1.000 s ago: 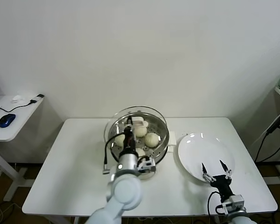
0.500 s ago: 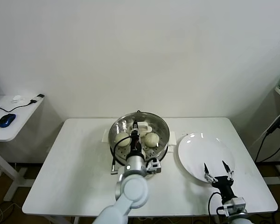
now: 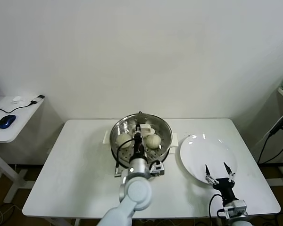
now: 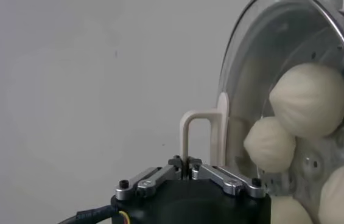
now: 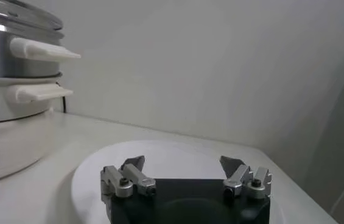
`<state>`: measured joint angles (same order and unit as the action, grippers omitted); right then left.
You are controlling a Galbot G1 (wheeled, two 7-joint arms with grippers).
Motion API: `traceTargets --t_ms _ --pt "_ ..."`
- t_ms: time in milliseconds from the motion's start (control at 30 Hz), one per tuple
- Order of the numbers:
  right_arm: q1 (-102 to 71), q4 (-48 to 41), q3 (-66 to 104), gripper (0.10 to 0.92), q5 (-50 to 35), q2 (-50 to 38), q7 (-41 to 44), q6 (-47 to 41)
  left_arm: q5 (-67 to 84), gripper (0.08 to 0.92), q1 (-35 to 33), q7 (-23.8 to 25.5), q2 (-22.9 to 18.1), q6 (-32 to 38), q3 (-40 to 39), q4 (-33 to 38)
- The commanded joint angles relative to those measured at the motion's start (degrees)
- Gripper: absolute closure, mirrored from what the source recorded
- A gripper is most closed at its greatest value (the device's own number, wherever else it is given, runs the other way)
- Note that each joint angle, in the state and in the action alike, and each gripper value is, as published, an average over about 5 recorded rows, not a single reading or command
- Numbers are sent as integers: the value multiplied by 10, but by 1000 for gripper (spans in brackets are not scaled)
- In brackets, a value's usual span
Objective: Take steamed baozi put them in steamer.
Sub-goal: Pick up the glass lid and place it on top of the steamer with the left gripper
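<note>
The steel steamer (image 3: 162,133) stands on its cream base at the table's middle. Cream-white baozi (image 3: 123,140) lie on its perforated tray. My left gripper (image 3: 137,135) is over the pot, shut on the white handle (image 4: 195,135) of the round glass lid (image 4: 251,73). Through the glass, the left wrist view shows baozi (image 4: 310,100) in the pot. My right gripper (image 3: 217,169) is open and empty over the near edge of the white plate (image 3: 203,150). It also shows in the right wrist view (image 5: 184,167).
The steamer's side handles (image 5: 41,50) and cream base (image 5: 7,140) stand left of the plate (image 5: 172,152). A side table with a blue mouse (image 3: 6,121) is at the far left. The white table (image 3: 75,169) ends near my body.
My left gripper has lowered the glass lid a little over the pot. The right gripper has barely moved.
</note>
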<state>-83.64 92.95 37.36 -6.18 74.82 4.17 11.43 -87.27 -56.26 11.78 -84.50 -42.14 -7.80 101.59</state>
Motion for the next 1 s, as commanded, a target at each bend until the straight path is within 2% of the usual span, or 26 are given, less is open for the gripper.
traceTargets --t_ms 33,567,767,1000 --pt "1 -1 -2 203 3 2 -1 5 10 863 -1 -26 -5 -9 6 -22" --pt "2 -3 -6 203 10 4 2 11 -9 851 -8 -29 11 9 13 -10" --pt "-2 6 -9 202 6 -1 -6 -4 16 706 -1 -14 21 11 1 21" --pt "-12 23 -16 203 -4 -11 -14 -16 112 498 -21 -14 48 28 -7 103"
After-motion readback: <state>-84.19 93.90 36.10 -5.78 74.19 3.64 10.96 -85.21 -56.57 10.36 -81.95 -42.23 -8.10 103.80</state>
